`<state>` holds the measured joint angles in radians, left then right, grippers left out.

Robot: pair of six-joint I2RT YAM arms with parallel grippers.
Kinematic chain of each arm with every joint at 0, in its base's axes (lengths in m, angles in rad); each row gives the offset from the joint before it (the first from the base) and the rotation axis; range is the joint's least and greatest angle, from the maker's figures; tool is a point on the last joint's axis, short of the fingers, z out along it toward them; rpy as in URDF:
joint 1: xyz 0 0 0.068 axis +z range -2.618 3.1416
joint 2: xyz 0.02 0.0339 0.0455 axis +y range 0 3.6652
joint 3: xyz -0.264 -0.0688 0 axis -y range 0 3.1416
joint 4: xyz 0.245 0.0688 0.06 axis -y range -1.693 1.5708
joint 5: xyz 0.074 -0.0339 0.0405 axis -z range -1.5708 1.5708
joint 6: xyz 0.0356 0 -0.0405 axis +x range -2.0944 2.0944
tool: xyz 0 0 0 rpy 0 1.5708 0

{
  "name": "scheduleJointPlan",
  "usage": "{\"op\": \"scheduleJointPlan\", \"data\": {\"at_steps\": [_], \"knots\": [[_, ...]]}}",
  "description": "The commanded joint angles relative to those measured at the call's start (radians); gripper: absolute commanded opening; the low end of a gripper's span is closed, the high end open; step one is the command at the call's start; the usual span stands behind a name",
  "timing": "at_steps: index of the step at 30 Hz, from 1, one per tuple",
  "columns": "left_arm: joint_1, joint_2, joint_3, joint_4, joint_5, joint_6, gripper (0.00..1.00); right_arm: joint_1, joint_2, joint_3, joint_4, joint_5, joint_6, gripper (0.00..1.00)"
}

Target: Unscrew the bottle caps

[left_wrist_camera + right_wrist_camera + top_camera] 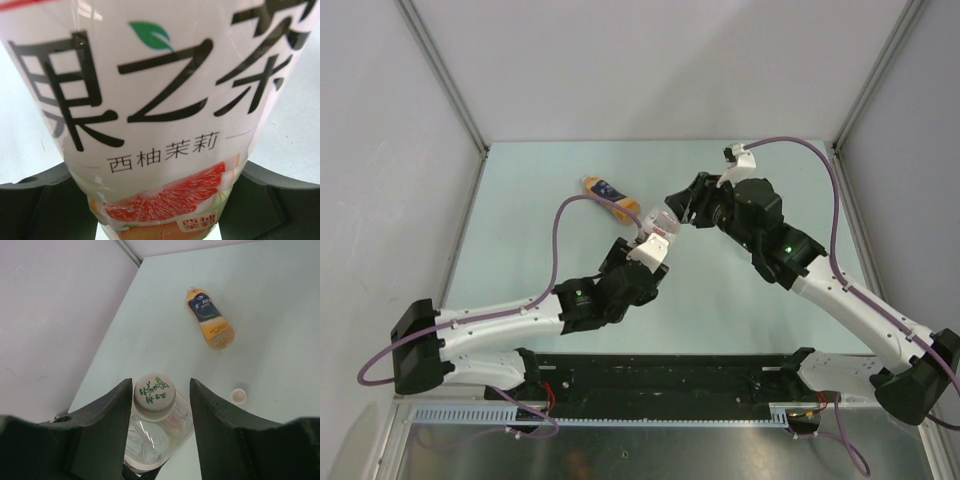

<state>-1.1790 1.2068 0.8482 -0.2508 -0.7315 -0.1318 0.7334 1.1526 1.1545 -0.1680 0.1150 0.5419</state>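
Whitish plastic, printed in green: the cap sits between the fingers of my right gripper. The fingers stand spread to either side of it, one close against its rim and the other with a gap showing, so nothing is pinched yet. My left gripper is clamped round the body of the bottle, held between my two arms over the middle of the worktop. As I judge it, the right fingers are off-centre, so closing could shove the neck sideways. If the left hold slips on the glossy label, bottle and cap would simply turn together. The bottle's long axis runs from my left gripper up toward my right wrist, cap end pointing almost straight at that camera. Beyond, an orange bottle lies on its side, neck open, a loose cap near it.
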Motion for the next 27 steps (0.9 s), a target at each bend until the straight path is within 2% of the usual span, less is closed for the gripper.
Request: {"op": "scheduleJointPlan", "data": {"at_steps": [1, 5, 10, 14, 16, 24, 27], "knots": [[-0.011, 0.012, 0.065, 0.007, -0.019, -0.028, 0.26, -0.028, 0.01, 0.043, 0.003, -0.069, 0.042, 0.5], [-0.01, 0.036, 0.09, -0.021, 0.004, -0.045, 0.27, -0.036, 0.04, 0.043, -0.009, -0.122, 0.085, 0.4], [-0.015, 0.046, 0.115, -0.088, 0.046, -0.074, 0.27, -0.035, 0.032, 0.042, -0.043, -0.086, 0.117, 0.24], [-0.019, 0.048, 0.126, -0.145, 0.056, -0.092, 0.27, -0.031, 0.027, 0.042, -0.063, -0.085, 0.131, 0.17], [-0.019, 0.051, 0.126, -0.159, 0.064, -0.098, 0.27, -0.031, 0.029, 0.041, -0.063, -0.097, 0.147, 0.21], [-0.019, 0.11, 0.135, -0.199, 0.053, -0.121, 0.27, -0.013, 0.058, 0.035, 0.049, -0.124, 0.211, 0.59], [-0.02, 0.13, 0.151, -0.216, 0.015, -0.129, 0.25, -0.01, 0.065, 0.035, 0.063, -0.119, 0.215, 0.63]]}}
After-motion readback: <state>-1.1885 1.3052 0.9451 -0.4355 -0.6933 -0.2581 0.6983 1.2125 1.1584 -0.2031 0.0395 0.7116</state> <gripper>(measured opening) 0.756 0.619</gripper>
